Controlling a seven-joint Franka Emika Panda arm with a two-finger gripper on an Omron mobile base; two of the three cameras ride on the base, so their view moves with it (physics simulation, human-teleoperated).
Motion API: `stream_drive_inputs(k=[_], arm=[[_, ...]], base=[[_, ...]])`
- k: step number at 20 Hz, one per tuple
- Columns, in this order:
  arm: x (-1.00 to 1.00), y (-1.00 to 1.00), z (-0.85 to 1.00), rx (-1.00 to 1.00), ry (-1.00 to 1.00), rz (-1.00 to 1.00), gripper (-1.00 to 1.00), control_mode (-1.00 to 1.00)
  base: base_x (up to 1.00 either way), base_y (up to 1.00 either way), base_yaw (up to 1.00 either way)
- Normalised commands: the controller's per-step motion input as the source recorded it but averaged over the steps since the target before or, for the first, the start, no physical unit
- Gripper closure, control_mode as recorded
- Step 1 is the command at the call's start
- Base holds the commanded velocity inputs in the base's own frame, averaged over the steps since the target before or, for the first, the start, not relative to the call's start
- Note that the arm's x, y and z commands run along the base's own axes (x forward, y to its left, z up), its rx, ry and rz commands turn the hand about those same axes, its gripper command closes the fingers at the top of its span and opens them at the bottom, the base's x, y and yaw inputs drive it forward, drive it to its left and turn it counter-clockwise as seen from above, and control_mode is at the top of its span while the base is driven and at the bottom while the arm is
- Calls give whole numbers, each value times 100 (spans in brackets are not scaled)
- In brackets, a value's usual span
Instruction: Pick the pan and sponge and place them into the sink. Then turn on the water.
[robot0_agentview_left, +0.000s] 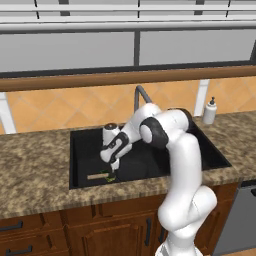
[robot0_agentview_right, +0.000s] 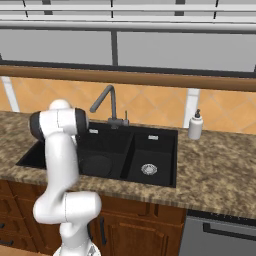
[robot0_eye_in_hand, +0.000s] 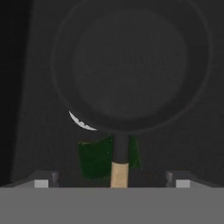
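A speckled brown granite countertop runs below an orange tiled wall, wooden cabinets beneath, grey windows above.

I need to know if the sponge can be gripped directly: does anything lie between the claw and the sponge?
Yes. The pan handle lies across the sponge, directly under the open claw, so it covers the sponge's middle. Green shows on both sides of the handle. Both lie in the left bowl of the sink.
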Motion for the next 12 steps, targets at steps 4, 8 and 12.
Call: stream_drive_inputs(k=[4,8,12], arm=[[-52,-18,100,0,-23,26,-100,-100],[-78,-29,100,0,-27,41,-100,-100],[-89,-31,100,1,-26,45,-100,-100]], base=[[0,0,0],[0,0,0],[0,0,0]])
